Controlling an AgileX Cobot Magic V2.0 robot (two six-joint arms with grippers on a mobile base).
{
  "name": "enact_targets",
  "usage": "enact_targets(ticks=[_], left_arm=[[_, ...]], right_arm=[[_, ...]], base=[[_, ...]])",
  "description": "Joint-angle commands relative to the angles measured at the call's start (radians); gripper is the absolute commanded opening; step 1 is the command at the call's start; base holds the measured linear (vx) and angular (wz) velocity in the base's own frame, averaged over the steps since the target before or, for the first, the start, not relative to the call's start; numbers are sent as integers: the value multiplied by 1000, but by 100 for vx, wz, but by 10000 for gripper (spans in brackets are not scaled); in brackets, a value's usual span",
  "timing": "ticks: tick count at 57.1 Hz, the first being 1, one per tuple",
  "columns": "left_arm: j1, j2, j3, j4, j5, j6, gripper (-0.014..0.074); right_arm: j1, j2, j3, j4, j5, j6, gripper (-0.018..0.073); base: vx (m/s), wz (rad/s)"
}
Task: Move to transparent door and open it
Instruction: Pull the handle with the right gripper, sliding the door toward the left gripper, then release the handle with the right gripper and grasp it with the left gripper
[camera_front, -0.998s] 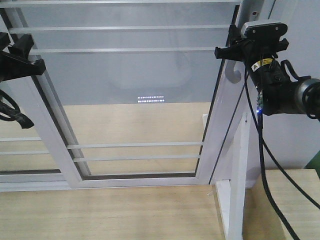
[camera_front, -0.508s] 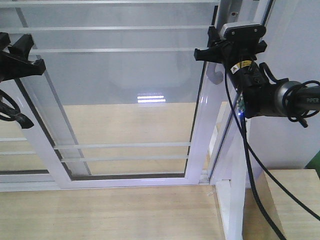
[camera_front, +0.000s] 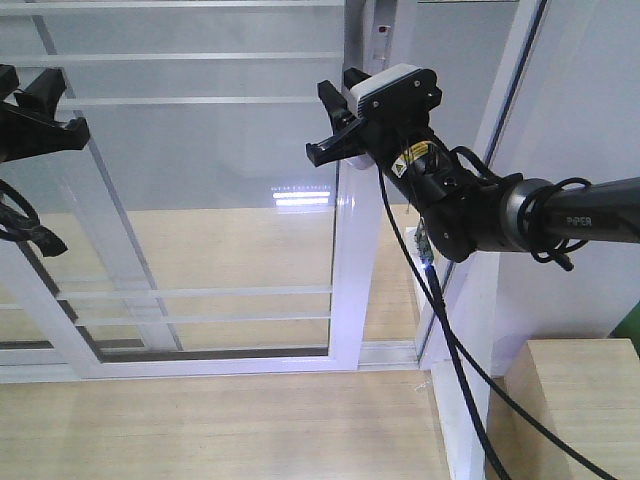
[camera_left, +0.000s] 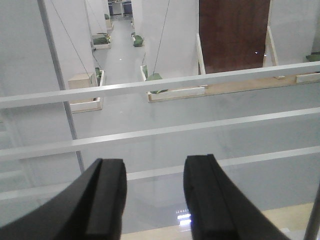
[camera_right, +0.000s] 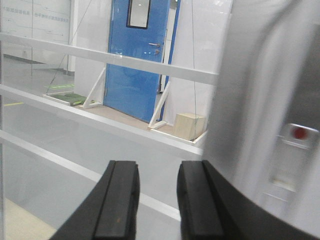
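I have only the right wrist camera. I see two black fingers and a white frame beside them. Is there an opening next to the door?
Observer: Yes. In the front view the door stands apart from the white post, with a gap between them.
Operator: What does the left arm do?
Observer: The left gripper faces the barred glass; its fingers are apart, holding nothing.
Operator: Is the handle visible?
Observer: Partly, the right gripper hides the rest.

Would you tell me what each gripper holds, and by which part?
Nothing is held: the left gripper and right gripper both stand open and empty.
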Motion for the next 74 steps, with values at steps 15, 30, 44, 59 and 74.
enact_targets(ticks=[15, 30, 44, 59, 74], left_arm=[[-8, 21, -34, -3, -80, -10, 418], [-77, 79, -34, 115, -115, -11, 418], [-145, 187, -43, 128, -292, -54, 418], [-155, 346, -204, 130, -299, -127, 418], [-156, 477, -369, 129, -274, -142, 418]], right_arm=[[-15, -206, 52, 229, -24, -63, 281], [-15, -352, 156, 282, 119, -282, 164], [-15, -428, 226, 321, 136, -299, 116], [-15, -436, 232, 340, 142, -299, 115], [-15, -436, 232, 340, 143, -300, 116]], base=[[0, 0], [0, 0], [0, 0], [0, 0], [0, 0]])
